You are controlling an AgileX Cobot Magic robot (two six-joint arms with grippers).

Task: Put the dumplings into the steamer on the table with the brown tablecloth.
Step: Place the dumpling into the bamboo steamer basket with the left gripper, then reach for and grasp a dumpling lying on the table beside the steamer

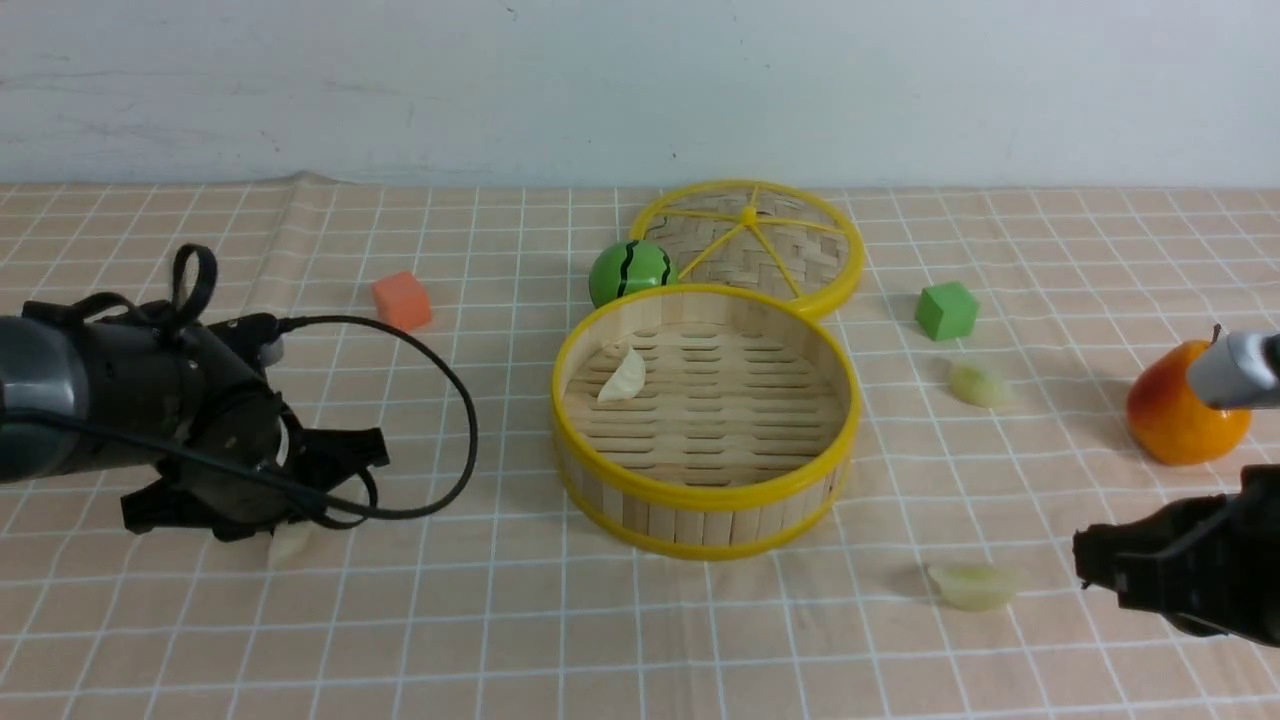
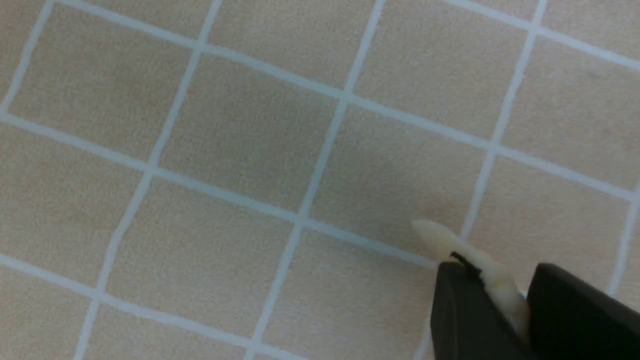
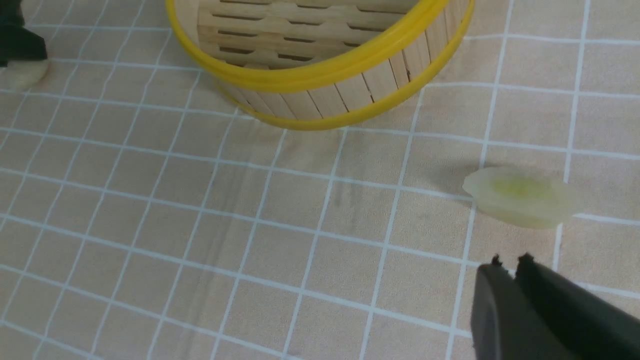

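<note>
The bamboo steamer (image 1: 700, 495) stands mid-table on the brown grid tablecloth (image 1: 500, 640) and holds one cream dumpling (image 1: 625, 378) on its slatted floor. My left gripper (image 1: 300, 525) is low over the cloth, left of the steamer, shut on a second cream dumpling (image 1: 290, 543). The left wrist view shows that dumpling (image 2: 472, 262) pinched between the fingers (image 2: 460, 310). One green dumpling (image 1: 975, 585) lies front right, just ahead of my shut, empty right gripper (image 1: 1085, 560); it also shows in the right wrist view (image 3: 520, 197). Another green dumpling (image 1: 978, 385) lies right of the steamer.
The woven lid (image 1: 790, 250) lies behind the steamer, with a green striped ball (image 1: 628, 270) beside it. An orange cube (image 1: 402, 300) sits back left and a green cube (image 1: 946, 310) back right. An orange-red fruit (image 1: 1185, 410) is at the far right.
</note>
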